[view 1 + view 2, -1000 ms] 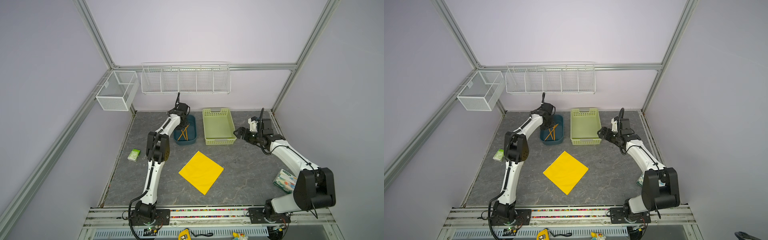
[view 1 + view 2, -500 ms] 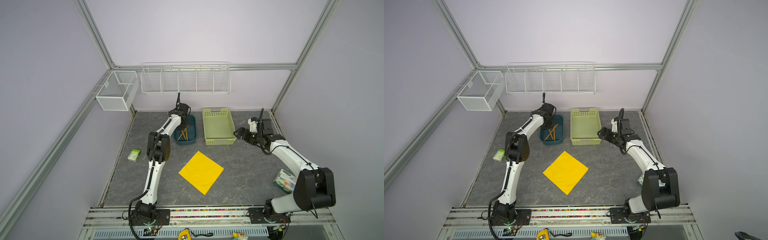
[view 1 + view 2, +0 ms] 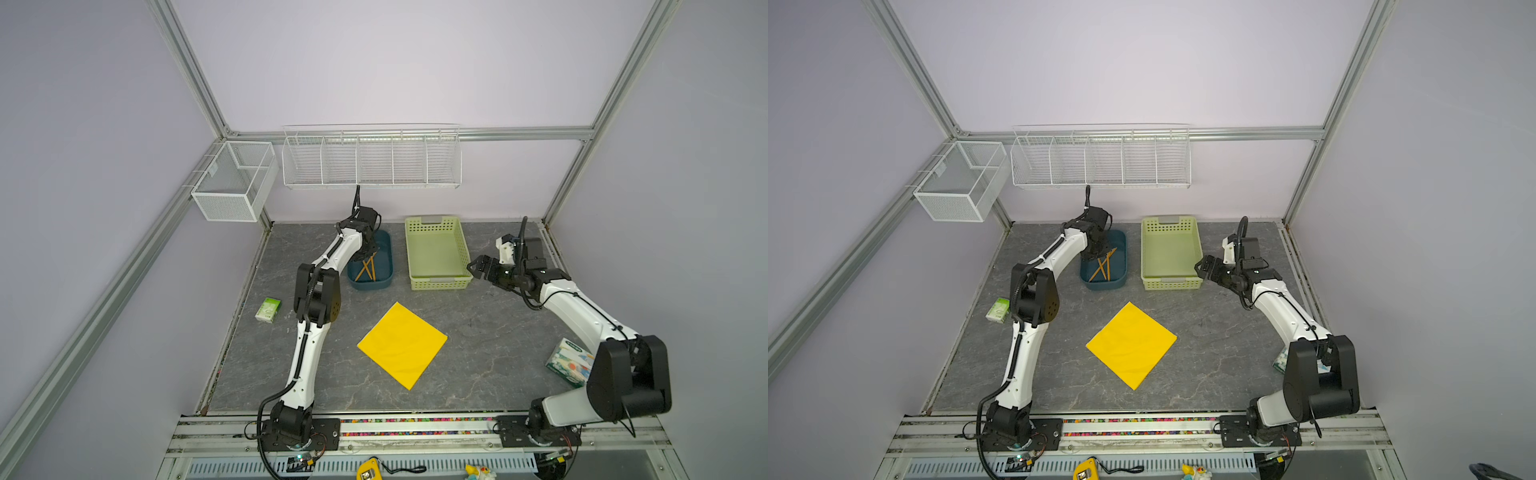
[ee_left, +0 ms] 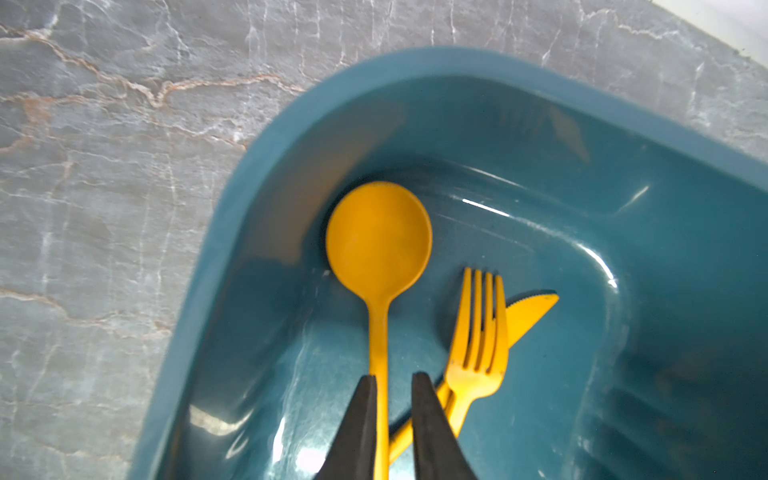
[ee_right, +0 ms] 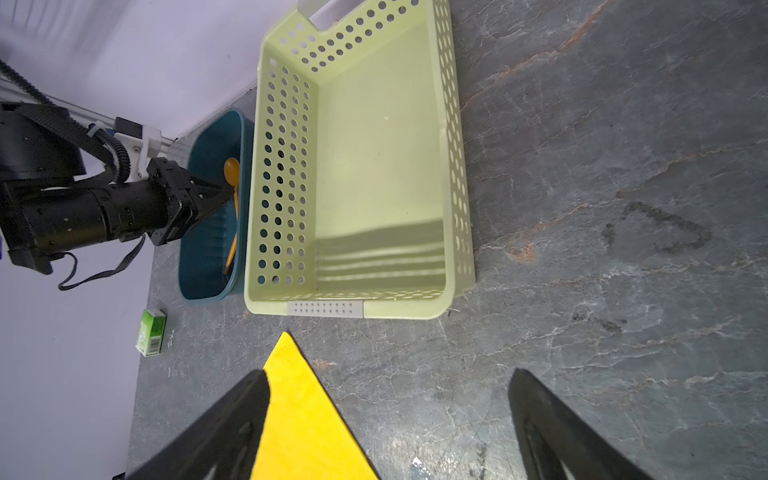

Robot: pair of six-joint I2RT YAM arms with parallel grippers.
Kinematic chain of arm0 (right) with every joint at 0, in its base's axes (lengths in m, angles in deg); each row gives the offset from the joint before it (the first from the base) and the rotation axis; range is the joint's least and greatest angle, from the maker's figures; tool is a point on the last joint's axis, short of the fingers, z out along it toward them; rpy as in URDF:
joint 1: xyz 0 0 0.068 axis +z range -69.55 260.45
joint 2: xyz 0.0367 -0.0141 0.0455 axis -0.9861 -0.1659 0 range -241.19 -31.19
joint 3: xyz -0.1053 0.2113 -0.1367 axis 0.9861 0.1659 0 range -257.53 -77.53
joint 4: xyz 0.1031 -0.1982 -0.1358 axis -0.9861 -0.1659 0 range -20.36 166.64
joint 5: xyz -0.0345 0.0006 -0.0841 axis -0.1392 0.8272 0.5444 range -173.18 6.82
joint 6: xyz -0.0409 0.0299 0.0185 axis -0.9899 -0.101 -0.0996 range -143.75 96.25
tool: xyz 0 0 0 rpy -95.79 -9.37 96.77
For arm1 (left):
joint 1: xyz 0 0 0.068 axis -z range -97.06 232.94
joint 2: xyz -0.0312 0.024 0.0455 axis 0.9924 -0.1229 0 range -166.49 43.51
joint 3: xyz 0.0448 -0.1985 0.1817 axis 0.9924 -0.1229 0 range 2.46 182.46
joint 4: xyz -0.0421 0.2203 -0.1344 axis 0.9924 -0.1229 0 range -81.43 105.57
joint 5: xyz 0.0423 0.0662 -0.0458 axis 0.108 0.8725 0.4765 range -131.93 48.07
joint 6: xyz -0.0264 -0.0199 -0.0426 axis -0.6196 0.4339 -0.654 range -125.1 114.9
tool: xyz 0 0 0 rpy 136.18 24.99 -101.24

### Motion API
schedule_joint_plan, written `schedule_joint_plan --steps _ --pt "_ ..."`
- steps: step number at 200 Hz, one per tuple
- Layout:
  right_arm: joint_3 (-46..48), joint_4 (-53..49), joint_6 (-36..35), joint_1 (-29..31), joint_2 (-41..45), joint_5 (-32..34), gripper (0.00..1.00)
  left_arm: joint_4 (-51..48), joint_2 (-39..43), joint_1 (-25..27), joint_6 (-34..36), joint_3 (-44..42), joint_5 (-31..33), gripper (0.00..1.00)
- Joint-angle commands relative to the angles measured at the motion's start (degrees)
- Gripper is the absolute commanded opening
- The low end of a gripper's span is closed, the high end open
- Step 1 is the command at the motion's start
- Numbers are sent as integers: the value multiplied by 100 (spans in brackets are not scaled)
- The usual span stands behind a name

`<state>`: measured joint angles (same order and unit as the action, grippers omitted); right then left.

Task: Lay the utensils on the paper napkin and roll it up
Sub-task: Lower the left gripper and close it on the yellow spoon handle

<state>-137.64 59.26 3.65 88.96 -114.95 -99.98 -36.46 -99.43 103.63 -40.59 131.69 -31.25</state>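
Observation:
Three orange utensils lie in a dark blue tub (image 4: 665, 208): a round spoon (image 4: 378, 241), a fork (image 4: 478, 353) and a knife (image 4: 532, 307) under the fork. In both top views they show as thin sticks (image 3: 365, 268) (image 3: 1104, 268). My left gripper (image 4: 394, 376) (image 3: 370, 249) reaches into the tub. Its narrow jaws straddle the spoon's handle, one finger against it and a small gap at the other. The yellow paper napkin (image 3: 402, 345) (image 3: 1131, 344) (image 5: 299, 415) lies flat mid-table. My right gripper (image 5: 388, 371) (image 3: 478, 266) hangs wide open above the table beside the green basket, holding nothing.
A pale green perforated basket (image 3: 436, 282) (image 5: 270, 166) stands right of the tub. A small green packet (image 3: 268, 309) lies at the left edge and a patterned tissue pack (image 3: 569, 365) by the right arm's base. White wire baskets (image 3: 370, 158) (image 3: 232, 187) hang on the walls.
The left arm has shifted only very slightly over the tub. The right arm and the napkin have not moved.

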Motion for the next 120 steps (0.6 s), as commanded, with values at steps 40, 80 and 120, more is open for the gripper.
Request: schedule_joint_plan --steps 40,80,120 --pt "-88 -52 -126 10 226 -6 93 -524 -315 13 -49 112 -97 17" --pt "-62 -37 -121 10 235 -7 93 -551 -361 14 -46 135 -128 18" --pt "-70 -45 -112 12 233 -7 93 -554 -383 19 -38 138 -137 18"
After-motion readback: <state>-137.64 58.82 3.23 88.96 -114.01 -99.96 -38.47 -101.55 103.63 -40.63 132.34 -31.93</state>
